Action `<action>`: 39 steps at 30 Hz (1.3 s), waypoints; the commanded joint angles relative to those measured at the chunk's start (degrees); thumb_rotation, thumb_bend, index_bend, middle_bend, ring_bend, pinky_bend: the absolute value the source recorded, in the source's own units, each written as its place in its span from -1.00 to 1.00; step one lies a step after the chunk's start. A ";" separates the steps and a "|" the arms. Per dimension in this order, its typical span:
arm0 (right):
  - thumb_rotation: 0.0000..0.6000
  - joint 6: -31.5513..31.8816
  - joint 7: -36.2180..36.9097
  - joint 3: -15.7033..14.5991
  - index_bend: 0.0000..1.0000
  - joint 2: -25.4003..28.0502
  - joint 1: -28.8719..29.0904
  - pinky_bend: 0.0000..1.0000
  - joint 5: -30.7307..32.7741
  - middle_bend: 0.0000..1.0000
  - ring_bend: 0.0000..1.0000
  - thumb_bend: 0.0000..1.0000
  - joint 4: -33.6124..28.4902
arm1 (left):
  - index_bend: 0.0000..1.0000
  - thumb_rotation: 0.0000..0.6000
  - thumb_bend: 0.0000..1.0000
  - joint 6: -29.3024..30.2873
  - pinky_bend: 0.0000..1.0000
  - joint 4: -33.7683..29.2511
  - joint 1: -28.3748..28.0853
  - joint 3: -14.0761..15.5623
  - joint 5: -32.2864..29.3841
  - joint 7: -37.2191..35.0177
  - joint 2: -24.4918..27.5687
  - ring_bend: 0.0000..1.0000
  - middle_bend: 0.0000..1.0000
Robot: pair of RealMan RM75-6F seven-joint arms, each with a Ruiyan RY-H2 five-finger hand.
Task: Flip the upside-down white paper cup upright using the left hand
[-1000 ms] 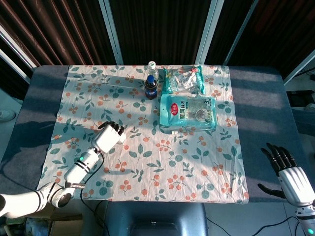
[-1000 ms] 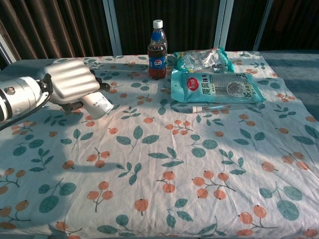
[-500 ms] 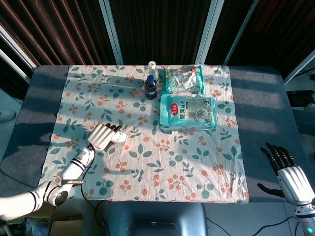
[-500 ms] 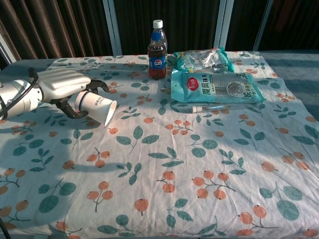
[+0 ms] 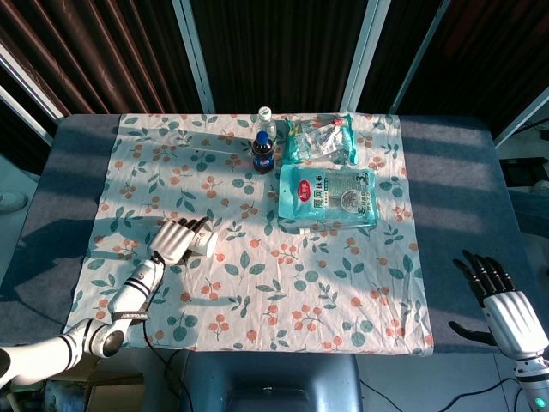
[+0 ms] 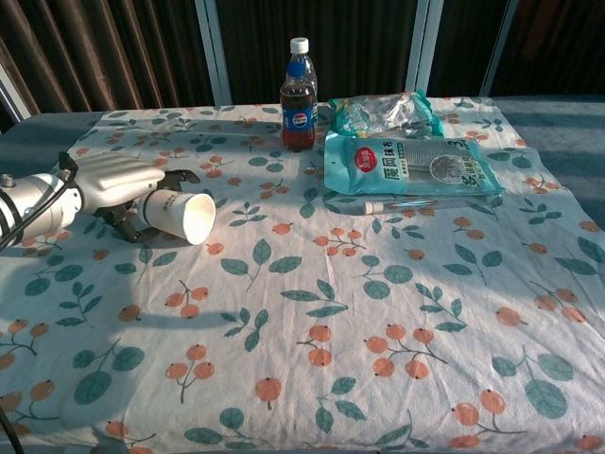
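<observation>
The white paper cup point(image 6: 178, 216) lies tipped on its side in my left hand point(image 6: 115, 189), its open mouth facing right and towards the camera. In the head view the cup point(image 5: 203, 241) shows just right of the left hand point(image 5: 174, 239), above the left part of the floral tablecloth point(image 5: 257, 283). The fingers wrap around the cup's body from above and behind. My right hand point(image 5: 497, 300) hangs off the table's right edge with fingers apart and nothing in it.
A cola bottle point(image 6: 297, 95) stands at the back centre. Two bags of cleaning cloths lie to its right: a clear one point(image 6: 383, 113) and a teal one point(image 6: 409, 166). A thin tube point(image 6: 406, 202) lies in front of the teal bag.
The left hand has turned and lowered with the cup in it; the cup, already tipped, has rotated further, mouth now facing right. The right hand has stayed still.
</observation>
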 commanded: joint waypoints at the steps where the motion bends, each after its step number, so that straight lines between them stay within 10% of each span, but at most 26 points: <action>1: 1.00 0.01 -0.02 -0.06 -1.00 -0.01 -0.01 -0.64 -0.09 -1.00 -1.00 -0.88 0.03 | -1.00 1.00 -0.12 -1.11 -0.28 -2.07 -0.50 0.12 -3.66 4.55 1.43 -0.78 -0.83; 12: 1.00 -0.24 -0.13 -0.24 -1.00 0.03 0.11 -0.64 -0.30 -1.00 -1.00 -0.88 0.06 | -1.00 1.00 -0.12 2.49 -0.44 -9.30 -2.35 1.40 -12.29 18.94 4.95 -1.00 -1.00; 39: 1.00 0.01 0.13 -0.49 -1.00 0.20 0.03 -0.64 -0.61 -1.00 -1.00 -0.88 0.15 | -1.00 1.00 -0.12 2.70 -0.50 -4.58 -4.67 2.06 -5.88 16.55 -1.21 -0.99 -1.00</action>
